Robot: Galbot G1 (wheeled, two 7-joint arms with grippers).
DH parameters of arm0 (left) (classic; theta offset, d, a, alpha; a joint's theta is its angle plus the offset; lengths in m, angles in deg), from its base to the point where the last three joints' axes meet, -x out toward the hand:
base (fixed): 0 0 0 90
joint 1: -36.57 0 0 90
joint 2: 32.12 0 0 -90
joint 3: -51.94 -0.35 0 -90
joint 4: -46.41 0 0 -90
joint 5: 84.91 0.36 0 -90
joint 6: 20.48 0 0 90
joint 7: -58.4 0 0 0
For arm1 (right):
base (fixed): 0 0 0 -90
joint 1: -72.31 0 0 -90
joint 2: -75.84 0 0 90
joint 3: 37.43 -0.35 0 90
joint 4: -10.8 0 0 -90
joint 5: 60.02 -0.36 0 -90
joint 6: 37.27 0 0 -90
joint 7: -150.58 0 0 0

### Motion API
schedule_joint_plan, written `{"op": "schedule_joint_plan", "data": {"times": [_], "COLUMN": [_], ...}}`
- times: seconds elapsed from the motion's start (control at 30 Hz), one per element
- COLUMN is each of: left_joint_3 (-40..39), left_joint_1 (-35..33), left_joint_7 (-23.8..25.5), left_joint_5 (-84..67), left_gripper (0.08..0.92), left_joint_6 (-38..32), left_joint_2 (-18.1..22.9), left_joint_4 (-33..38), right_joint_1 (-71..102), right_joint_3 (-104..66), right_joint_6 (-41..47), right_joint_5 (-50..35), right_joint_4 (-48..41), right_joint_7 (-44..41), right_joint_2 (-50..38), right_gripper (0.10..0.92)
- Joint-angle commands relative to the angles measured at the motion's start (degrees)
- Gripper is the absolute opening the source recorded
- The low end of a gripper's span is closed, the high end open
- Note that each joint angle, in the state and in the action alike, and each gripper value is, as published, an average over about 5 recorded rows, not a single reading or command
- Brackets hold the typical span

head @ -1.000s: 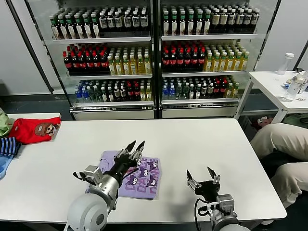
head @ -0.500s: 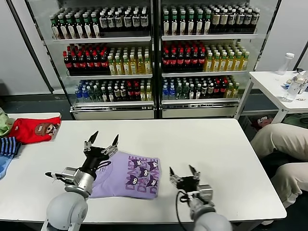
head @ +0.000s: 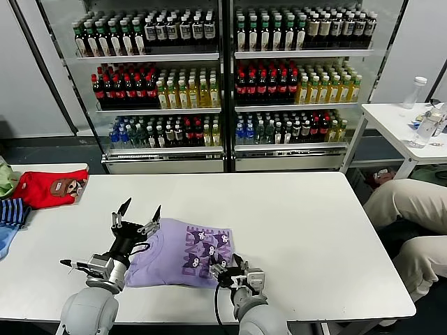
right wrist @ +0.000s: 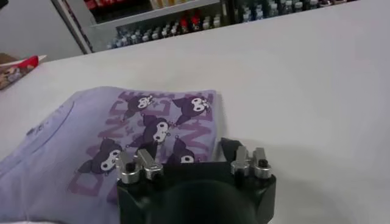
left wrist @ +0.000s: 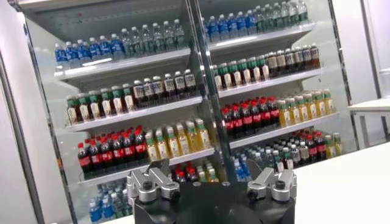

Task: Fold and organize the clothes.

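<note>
The lavender T-shirt [head: 174, 252] lies folded on the white table [head: 300, 216], with its dark purple cartoon print [head: 206, 250] facing up on its right half. My left gripper [head: 141, 209] is open and empty, fingers pointing forward, above the shirt's far left edge. My right gripper [head: 228, 264] is open and low at the shirt's near right corner. In the right wrist view the shirt [right wrist: 140, 122] lies just ahead, and one dark fingertip [right wrist: 230, 148] rests on the table beside the shirt's edge. The left wrist view shows mainly the drinks fridge [left wrist: 183, 122].
A red garment with a cartoon face [head: 49, 187] and a blue-striped garment [head: 10, 213] lie at the table's far left. A glass-door fridge of bottles [head: 223, 84] stands behind. A person's legs [head: 405, 209] and a side table [head: 405, 122] are at the right.
My left gripper has swung left off the shirt and stays open. My right gripper has moved left to the shirt's near right corner. The shirt lies about where it was, now less hidden by my left arm.
</note>
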Motion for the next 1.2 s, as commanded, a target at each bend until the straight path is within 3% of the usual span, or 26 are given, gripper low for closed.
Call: {"op": "schedule_joint_plan", "data": {"times": [0.03, 0.27, 0.53, 0.7, 0.87, 1.2], "left_joint_3": [1.25, 0.96, -0.27, -0.21, -0.68, 0.79], "left_joint_1": [-1.17, -1.15, 0.92, 2.03, 2.20, 1.68], "left_joint_7": [0.86, 0.98, 1.47, 1.92, 2.84, 2.69], "left_joint_5": [1.34, 1.06, 2.42, 7.48, 8.15, 6.77], "left_gripper": [0.823, 0.823, 0.823, 0.823, 0.823, 0.823], "left_joint_6": [-2.15, -2.10, -3.89, -7.82, -9.06, -10.12], "left_joint_2": [-0.33, 0.26, 0.64, 0.39, 1.07, 2.08], "left_joint_4": [-1.67, -1.96, -2.78, -5.69, -7.33, -7.35], "right_joint_1": [-1.73, -2.47, -1.48, 2.49, 3.95, 6.31], "right_joint_3": [2.25, 0.58, -12.95, -21.87, -21.31, -22.64], "right_joint_6": [-0.65, -4.46, -1.75, 0.06, -2.12, -7.96], "right_joint_5": [-4.33, -2.83, 1.89, 2.13, 8.88, 19.20], "right_joint_4": [-2.78, -2.78, 7.85, 7.62, 5.18, 9.70], "right_joint_7": [3.81, 2.73, -5.14, -10.67, -14.95, -17.95], "right_joint_2": [1.54, 1.05, -9.58, -12.90, -10.92, -11.83], "right_gripper": [0.613, 0.414, 0.192, 0.129, 0.143, 0.415]}}
